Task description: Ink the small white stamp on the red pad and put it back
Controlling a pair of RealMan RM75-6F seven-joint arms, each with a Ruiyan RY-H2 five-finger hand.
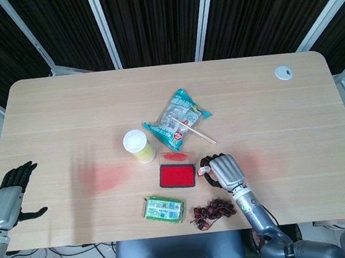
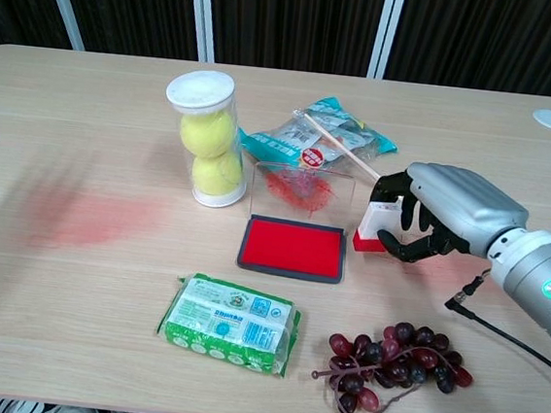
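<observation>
The small white stamp (image 2: 375, 224) with a red base is held low over the table just right of the red ink pad (image 2: 292, 248), whose clear lid (image 2: 301, 190) is tilted up behind it. My right hand (image 2: 441, 215) holds the stamp, with fingers curled over its top and the thumb low in front. From the head view the right hand (image 1: 225, 171) covers most of the stamp (image 1: 204, 169), beside the pad (image 1: 177, 175). My left hand (image 1: 10, 196) hangs at the table's left edge with its fingers apart and nothing in it.
A clear tube of tennis balls (image 2: 209, 137) stands left of the pad's lid, and a snack bag (image 2: 316, 140) with a wooden stick across it lies behind. A green packet (image 2: 230, 321) and a bunch of grapes (image 2: 393, 359) lie near the front edge. A white disc (image 1: 284, 72) sits far right.
</observation>
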